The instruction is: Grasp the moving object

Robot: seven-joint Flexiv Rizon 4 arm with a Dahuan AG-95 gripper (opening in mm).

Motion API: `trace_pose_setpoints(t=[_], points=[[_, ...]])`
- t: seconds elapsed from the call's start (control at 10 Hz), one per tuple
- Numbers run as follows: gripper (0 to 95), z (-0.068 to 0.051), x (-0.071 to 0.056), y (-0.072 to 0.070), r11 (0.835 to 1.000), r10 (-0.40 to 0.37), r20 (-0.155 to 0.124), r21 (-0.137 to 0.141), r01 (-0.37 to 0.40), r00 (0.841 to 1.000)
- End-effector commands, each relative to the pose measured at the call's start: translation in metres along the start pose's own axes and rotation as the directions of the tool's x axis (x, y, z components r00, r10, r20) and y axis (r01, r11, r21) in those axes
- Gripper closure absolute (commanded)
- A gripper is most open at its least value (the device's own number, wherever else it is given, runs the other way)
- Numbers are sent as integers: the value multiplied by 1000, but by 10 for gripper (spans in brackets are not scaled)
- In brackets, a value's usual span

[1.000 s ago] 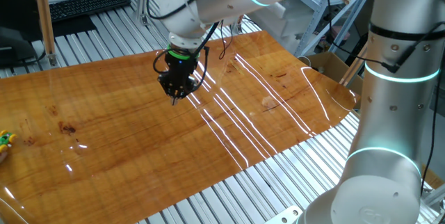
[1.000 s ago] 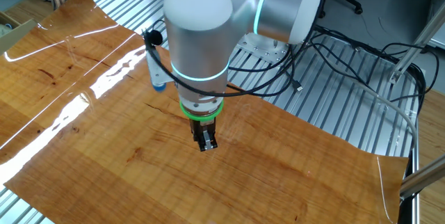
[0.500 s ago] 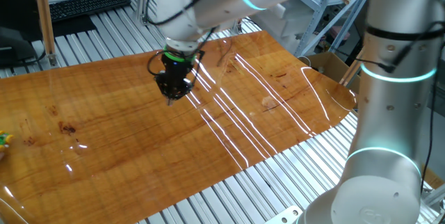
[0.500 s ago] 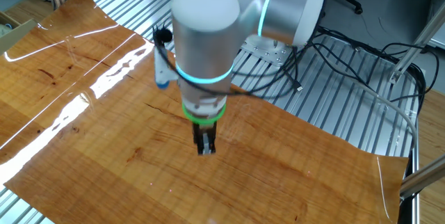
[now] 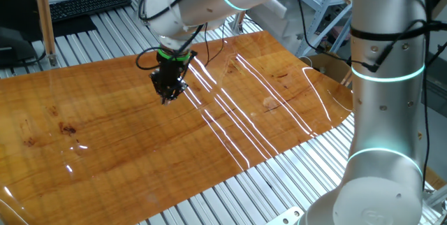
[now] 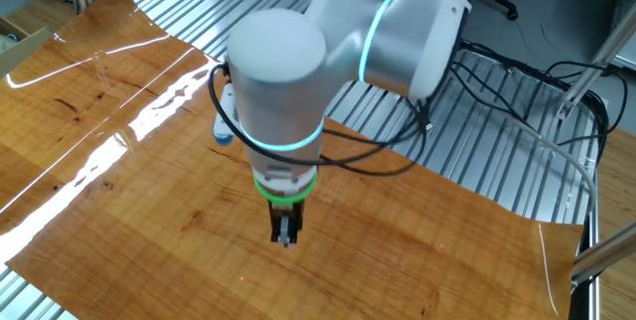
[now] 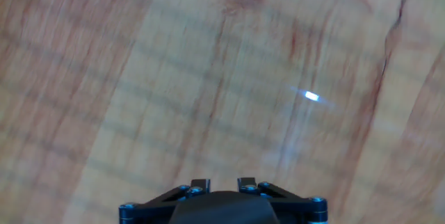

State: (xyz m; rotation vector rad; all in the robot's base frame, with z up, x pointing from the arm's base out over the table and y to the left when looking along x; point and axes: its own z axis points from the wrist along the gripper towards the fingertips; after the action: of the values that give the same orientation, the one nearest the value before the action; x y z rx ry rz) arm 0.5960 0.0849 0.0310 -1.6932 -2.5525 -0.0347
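The small multicoloured toy figure shows in no current view; it is out of sight. My gripper (image 5: pixel 166 99) hangs point-down just above the glossy wooden board (image 5: pixel 105 141), left of the board's middle. In the other fixed view the gripper (image 6: pixel 285 240) sits below the big grey wrist, near the board's front part. Its fingers look pressed together into a narrow tip, holding nothing. In the hand view only the gripper's (image 7: pixel 222 182) two short fingertips (image 7: pixel 199 182) show at the bottom edge, over blurred bare wood.
The board lies on a ribbed metal table (image 5: pixel 230 197). A keyboard (image 5: pixel 87 5) sits at the back left, and a cardboard box (image 5: pixel 328 63) by the robot's column (image 5: pixel 387 113). Cables (image 6: pixel 477 91) trail behind the arm.
The arm has moved left along the board and toward the front of the other fixed view. The toy, seen earlier at the far left edge, has left the frame.
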Motion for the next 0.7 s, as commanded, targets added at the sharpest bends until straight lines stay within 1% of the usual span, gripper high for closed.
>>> trace_pose_setpoints(t=[0.1,0.2,0.3,0.4,0.5,0.6,0.7], points=[[380,4,7,16,984,178,1,-2,-178,984],[380,5,9,20,974,226,2,-4,-226,974],[190,5,9,23,959,283,0,-8,-283,959],[190,6,9,26,945,328,-1,-9,-328,945],[190,7,9,28,934,358,-2,-13,-358,934],[190,9,9,30,920,392,-1,-20,-392,920],[190,10,8,33,898,439,-5,-34,-439,899]])
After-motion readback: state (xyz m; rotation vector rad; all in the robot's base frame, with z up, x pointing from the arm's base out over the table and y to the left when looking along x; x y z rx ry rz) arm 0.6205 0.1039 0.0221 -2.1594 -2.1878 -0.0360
